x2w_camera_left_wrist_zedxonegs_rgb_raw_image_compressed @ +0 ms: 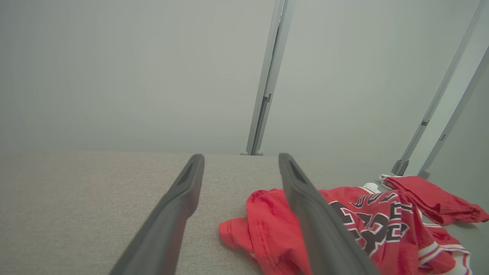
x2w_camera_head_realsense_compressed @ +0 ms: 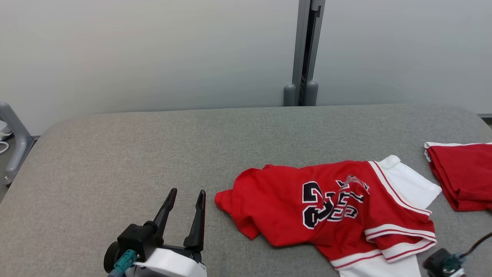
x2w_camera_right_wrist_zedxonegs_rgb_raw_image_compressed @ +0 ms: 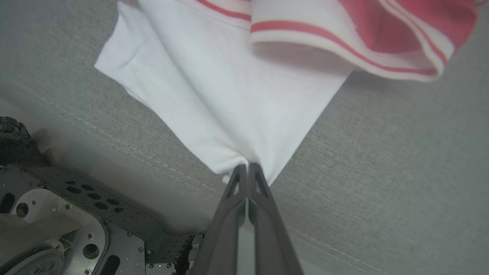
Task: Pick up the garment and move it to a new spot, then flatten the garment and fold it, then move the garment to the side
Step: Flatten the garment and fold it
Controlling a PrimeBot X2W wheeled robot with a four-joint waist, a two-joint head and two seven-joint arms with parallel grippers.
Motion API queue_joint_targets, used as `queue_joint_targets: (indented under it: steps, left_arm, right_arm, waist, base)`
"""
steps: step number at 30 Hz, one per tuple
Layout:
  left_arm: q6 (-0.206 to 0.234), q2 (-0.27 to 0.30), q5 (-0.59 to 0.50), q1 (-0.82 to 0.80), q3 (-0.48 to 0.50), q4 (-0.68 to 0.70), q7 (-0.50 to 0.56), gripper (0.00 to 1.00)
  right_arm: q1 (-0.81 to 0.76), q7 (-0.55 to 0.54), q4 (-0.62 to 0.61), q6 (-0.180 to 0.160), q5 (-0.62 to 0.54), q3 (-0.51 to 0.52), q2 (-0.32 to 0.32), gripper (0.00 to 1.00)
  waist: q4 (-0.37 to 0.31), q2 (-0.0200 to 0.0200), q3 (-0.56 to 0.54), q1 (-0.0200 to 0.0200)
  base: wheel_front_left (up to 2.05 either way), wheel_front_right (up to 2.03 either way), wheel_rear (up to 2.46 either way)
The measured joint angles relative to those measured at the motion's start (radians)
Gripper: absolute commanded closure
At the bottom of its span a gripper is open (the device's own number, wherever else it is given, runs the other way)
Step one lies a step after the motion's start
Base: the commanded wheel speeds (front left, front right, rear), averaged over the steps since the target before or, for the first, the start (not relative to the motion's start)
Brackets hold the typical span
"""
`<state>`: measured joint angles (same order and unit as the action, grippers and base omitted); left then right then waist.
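Status: right end effector [x2w_camera_right_wrist_zedxonegs_rgb_raw_image_compressed: 247,168] pinching garment [x2w_camera_head_realsense_compressed: 330,207], left end effector [x2w_camera_head_realsense_compressed: 187,191] spread

Head: garment crumpled right of centre on grey surface [x2w_camera_head_realsense_compressed: 134,154]; left fingers near its left edge, apart.
Left wrist: garment lower right.
Right wrist: jaws pressed together on its white corner, near surface edge.

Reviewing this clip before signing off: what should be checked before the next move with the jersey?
1. Right gripper shut on the white corner: ok.
2. Left gripper open and empty: ok.
3. Jersey lying flat: not ok, crumpled.
4. Other red garment apart from jersey: ok, but close.
5. Bare table to the left for a new spot: ok.
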<state>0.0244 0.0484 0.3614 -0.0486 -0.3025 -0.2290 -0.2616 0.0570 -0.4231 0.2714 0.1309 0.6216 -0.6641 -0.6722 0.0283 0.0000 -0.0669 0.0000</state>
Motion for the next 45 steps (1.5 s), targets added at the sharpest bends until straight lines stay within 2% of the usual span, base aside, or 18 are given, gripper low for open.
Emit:
queue_joint_targets:
  steps: [3, 4, 5, 6, 8, 10, 13, 17, 24, 35, 39, 45]
  left_arm:
    - [0.0, 0.0, 0.0, 0.0, 0.0, 0.0, 0.0, 0.0]
    - [0.0, -0.001, 0.001, 0.0, -0.002, -0.001, 0.0, 0.0]
    - [0.0, 0.0, 0.001, 0.0, -0.001, -0.002, 0.0, 0.0]
    - [0.0, 0.0, 0.001, 0.0, -0.002, -0.002, 0.0, 0.0]
    - [-0.001, 0.0, 0.0, 0.0, -0.002, -0.002, 0.0, 0.0]
    - [-0.002, 0.0, -0.002, 0.0, 0.0, -0.002, 0.0, 0.0]
    - [-0.006, 0.0, -0.008, -0.001, 0.006, -0.003, 0.0, 0.0]
    - [-0.007, 0.0, -0.011, -0.008, 0.011, -0.002, 0.0, 0.0]
    - [-0.01, 0.0, -0.013, -0.018, 0.011, 0.001, 0.0, 0.0]
    - [-0.031, 0.001, -0.024, -0.062, 0.011, -0.039, 0.0, 0.0]
    - [-0.029, -0.001, -0.041, -0.148, -0.016, -0.141, -0.002, 0.0]
    - [-0.025, 0.0, -0.021, -0.351, -0.051, -0.401, 0.016, 0.0]
  right_arm:
    - [-0.038, -0.031, -0.028, 0.0, -0.027, 0.105, -0.012, 1.0]
    - [-0.045, -0.035, -0.029, 0.0, -0.056, 0.149, -0.002, 0.32]
    - [-0.05, -0.034, -0.039, 0.0, -0.079, 0.186, 0.014, 0.32]
    - [-0.059, -0.033, -0.049, 0.0, -0.081, 0.221, 0.044, 0.0]
    - [-0.073, -0.007, -0.089, 0.001, -0.108, 0.269, 0.11, 0.0]
    - [-0.069, 0.032, -0.13, 0.0, -0.15, 0.309, 0.148, 0.0]
    - [-0.039, 0.146, -0.176, 0.0, -0.206, 0.366, 0.213, 0.0]
    - [0.0, 0.329, -0.203, 0.0, -0.249, 0.391, 0.31, 0.0]
    - [0.018, 0.528, -0.165, 0.0, -0.268, 0.376, 0.361, 0.0]
    - [0.037, 0.577, -0.12, 0.0, -0.312, 0.37, 0.409, 0.0]
    - [0.042, 0.576, -0.125, 0.0, -0.333, 0.368, 0.421, 0.0]
    - [0.068, 0.577, -0.142, 0.0, -0.37, 0.349, 0.441, 0.0]
  waist:
    - [0.001, 0.0, -0.003, 0.0]
    - [0.002, 0.0, -0.004, 0.0]
    - [0.004, 0.0, -0.005, 0.0]
    - [0.005, 0.0, -0.006, 0.0]
    - [0.009, 0.0, -0.008, 0.0]
    - [0.012, 0.0, -0.009, 0.0]
    - [0.013, 0.0, -0.007, 0.0]
    - [0.012, 0.0, -0.001, 0.0]
    - [0.005, 0.0, 0.016, 0.0]
    - [-0.059, 0.0, 0.06, 0.0]
    - [-0.099, 0.0, 0.095, 0.0001]
    - [-0.168, 0.0, 0.166, 0.0]
  base:
    - [0.0, 0.0, 0.0]
    - [0.0, 0.0, 0.0]
    - [0.0, 0.0, 0.0]
    - [0.0, 0.0, 0.0]
    - [0.0, 0.0, 0.0]
    - [0.0, 0.0, 0.0]
    - [0.0, 0.0, 0.0]
    - [0.0, 0.0, 0.0]
    - [0.0, 0.0, 0.0]
    - [0.0, 0.0, 0.0]
    - [0.0, 0.0, 0.0]
    - [0.0, 0.0, 0.0]
